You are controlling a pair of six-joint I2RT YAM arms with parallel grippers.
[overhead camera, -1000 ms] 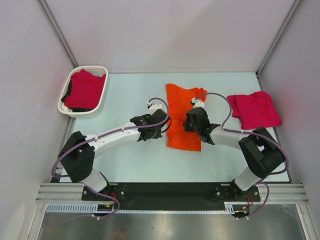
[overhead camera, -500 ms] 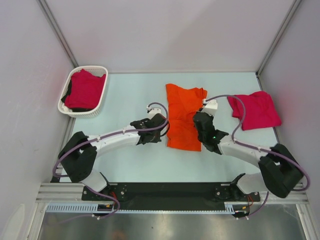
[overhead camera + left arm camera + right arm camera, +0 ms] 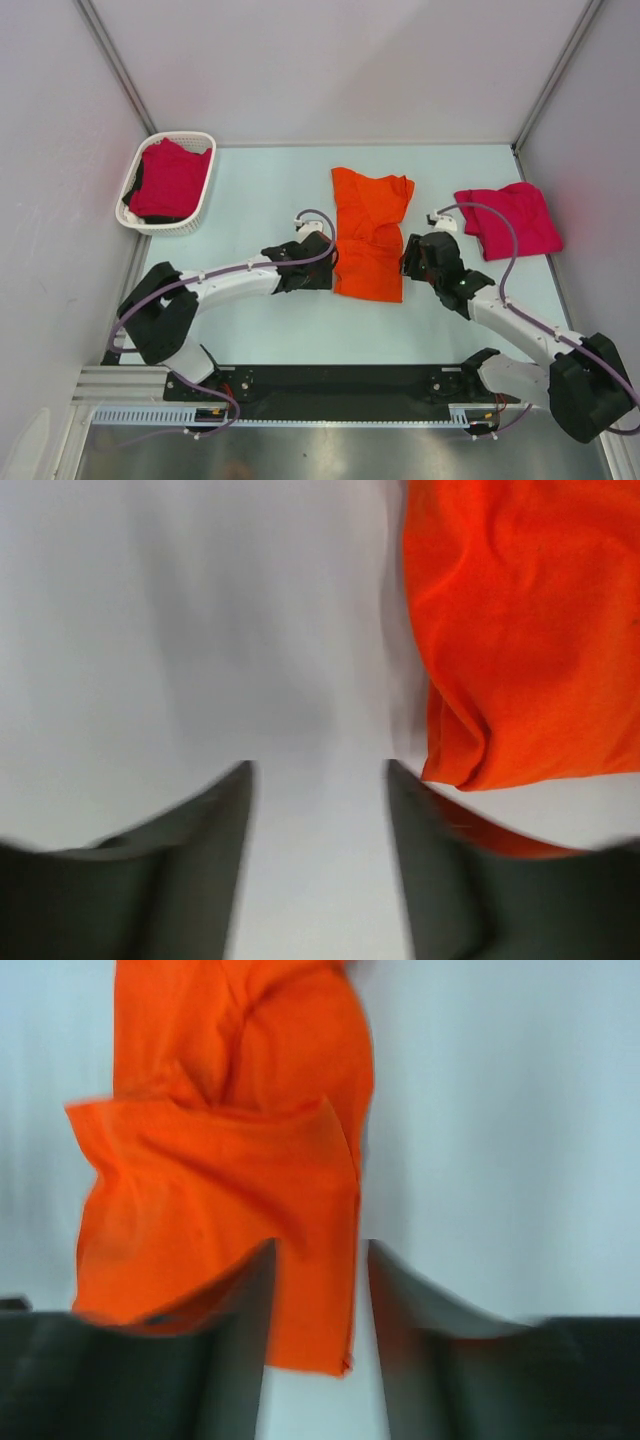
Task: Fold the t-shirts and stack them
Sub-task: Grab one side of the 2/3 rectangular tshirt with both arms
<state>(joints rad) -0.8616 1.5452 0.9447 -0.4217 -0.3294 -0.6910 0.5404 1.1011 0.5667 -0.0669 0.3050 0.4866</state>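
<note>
Left of the orange shirt [image 3: 370, 240], lying flat mid-counter [image 3: 260, 190]: left end effector [image 3: 320, 780], backed off the cloth, jaws now apart and empty. Right of it: right end effector [image 3: 318, 1260], likewise let go, swung outward. Fingertips blurred in both wrist views.

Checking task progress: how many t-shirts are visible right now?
4: an orange t-shirt in the middle, a folded crimson t-shirt at the right, and a bunched crimson t-shirt and a black one in the white basket at far left; more may lie hidden beneath them.

mid: orange shirt [image 3: 370, 240]
far left: basket [image 3: 166, 228]
far right: pink shirt [image 3: 512, 222]
near strip: bare table [image 3: 330, 335], passable
</note>
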